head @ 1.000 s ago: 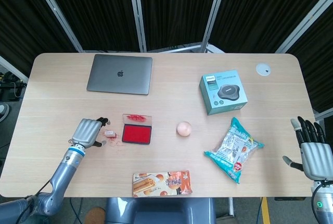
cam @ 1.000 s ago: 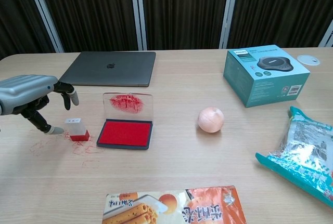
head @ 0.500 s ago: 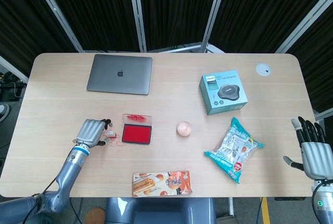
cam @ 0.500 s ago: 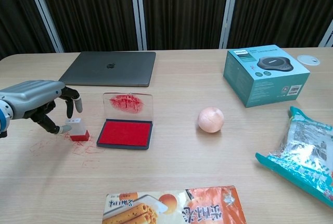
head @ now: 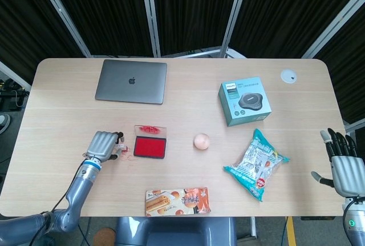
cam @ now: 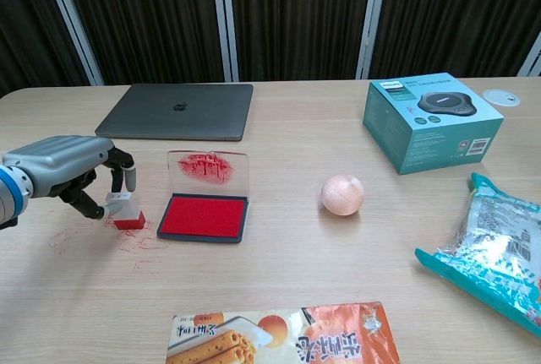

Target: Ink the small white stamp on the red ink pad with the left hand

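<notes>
While left hand [cam: 74, 174] seemingly pinches stamp [cam: 126, 210], beside ink pad [cam: 203, 217]

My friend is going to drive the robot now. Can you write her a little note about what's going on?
Left hand: fingers closing around the small white stamp, which stands on the table just left of the red ink pad; not lifted.
Right hand: open, idle at the table's right edge.
Ink pad: lid up.
Done: reach to the stamp.
Left: grip it, lift, press onto the pad.
</notes>
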